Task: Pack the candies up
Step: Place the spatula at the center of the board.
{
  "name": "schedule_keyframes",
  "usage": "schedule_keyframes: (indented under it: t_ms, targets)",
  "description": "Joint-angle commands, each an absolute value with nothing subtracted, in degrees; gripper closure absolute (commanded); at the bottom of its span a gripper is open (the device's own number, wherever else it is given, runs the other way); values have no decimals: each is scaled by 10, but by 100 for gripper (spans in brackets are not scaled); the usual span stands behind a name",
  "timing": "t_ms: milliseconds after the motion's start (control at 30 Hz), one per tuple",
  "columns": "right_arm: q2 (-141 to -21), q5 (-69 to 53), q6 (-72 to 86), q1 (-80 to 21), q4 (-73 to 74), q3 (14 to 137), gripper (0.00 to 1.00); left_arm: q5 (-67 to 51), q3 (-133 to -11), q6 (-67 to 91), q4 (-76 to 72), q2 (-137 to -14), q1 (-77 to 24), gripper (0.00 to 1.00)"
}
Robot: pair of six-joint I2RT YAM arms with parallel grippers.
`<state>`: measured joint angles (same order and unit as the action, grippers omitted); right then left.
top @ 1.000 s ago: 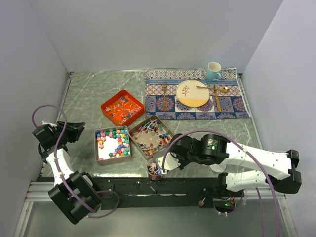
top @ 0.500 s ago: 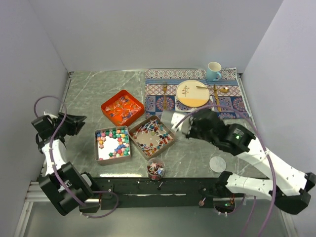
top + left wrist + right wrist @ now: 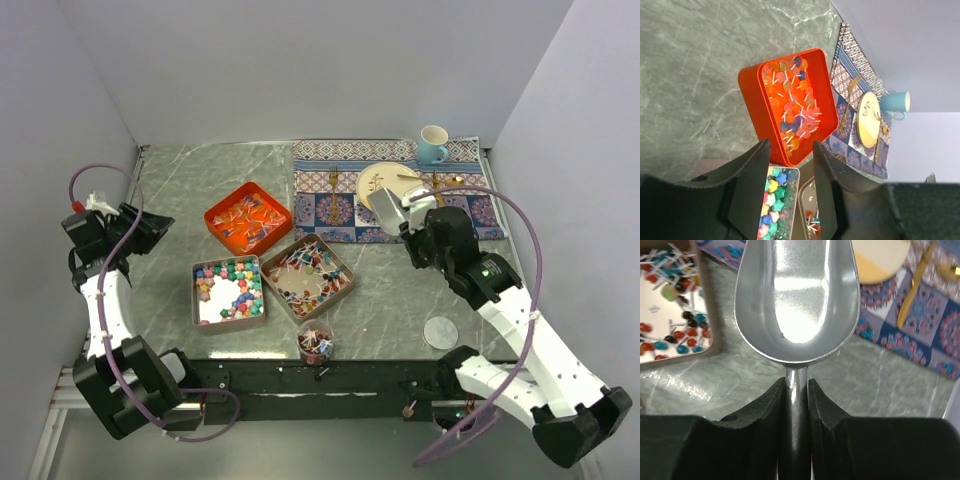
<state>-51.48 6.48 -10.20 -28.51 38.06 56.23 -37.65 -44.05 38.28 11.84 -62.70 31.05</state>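
Right hand (image 3: 796,390) is clamped shut on the handle of a metal scoop (image 3: 797,295), bowl facing up and empty. It hangs over the near edge of the placemat (image 3: 462,216) toward the far-right part of the bench, just past the plate (image 3: 374,180), so no load is being carried. Left hand (image 3: 790,150) sits out at the left edge of the bench, jaws partly apart with nothing between them. I'd guess it's parked there to keep clear of the scoop's path; its camera looks across the orange tray (image 3: 751,100). The candies (image 3: 243,283) are mostly unpacked: chunky coloured lumps in the silver tray (image 3: 222,300) left of centre, stick-type pieces in the orange tray behind it and in the third tray (image 3: 331,257) at mid-bench. A small cup (image 3: 314,356) at the near edge, about midway along, already holds some. Its lid (image 3: 439,331) lies flat on the bench to the right, probably off so more loads can go in. My read: partway through, with the scoop about to be put down at the right of the bench and a spill risk when tipping into that narrow cup.
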Motion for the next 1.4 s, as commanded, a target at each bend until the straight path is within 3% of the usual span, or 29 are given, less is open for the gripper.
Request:
schedule_keyframes:
  t_ms: [0,133,367,800,833,867,967,1067,1167,1233,1367]
  targets:
    - [-501,43,-40,-223,337,532,100,-358,-462,349,126,-625,308,54]
    - [-519,-23,-61,-59,358,507,100,-356,-442,360,121,-631,307,54]
    - [-572,-97,-207,130,409,483,100,-348,-414,373,103,-632,306,54]
    - [-677,-70,-444,241,368,399,98,-337,-412,373,83,-675,305,55]
    - [-684,-69,-444,243,363,398,88,-335,-415,373,83,-678,304,55]
    - [-691,-68,-444,244,361,399,63,-337,-415,373,82,-683,303,54]
    - [-720,-75,-448,261,391,424,32,-354,-417,378,74,-686,302,53]
    - [-716,-97,-462,306,443,467,19,-386,-419,380,46,-678,299,50]
    - [-694,-138,-519,329,492,507,15,-430,-423,371,13,-671,288,48]
    - [-654,-209,-622,334,576,545,14,-447,-431,360,10,-670,277,47]
    - [-555,-307,-937,330,748,552,0,-473,-427,351,4,-651,251,46]
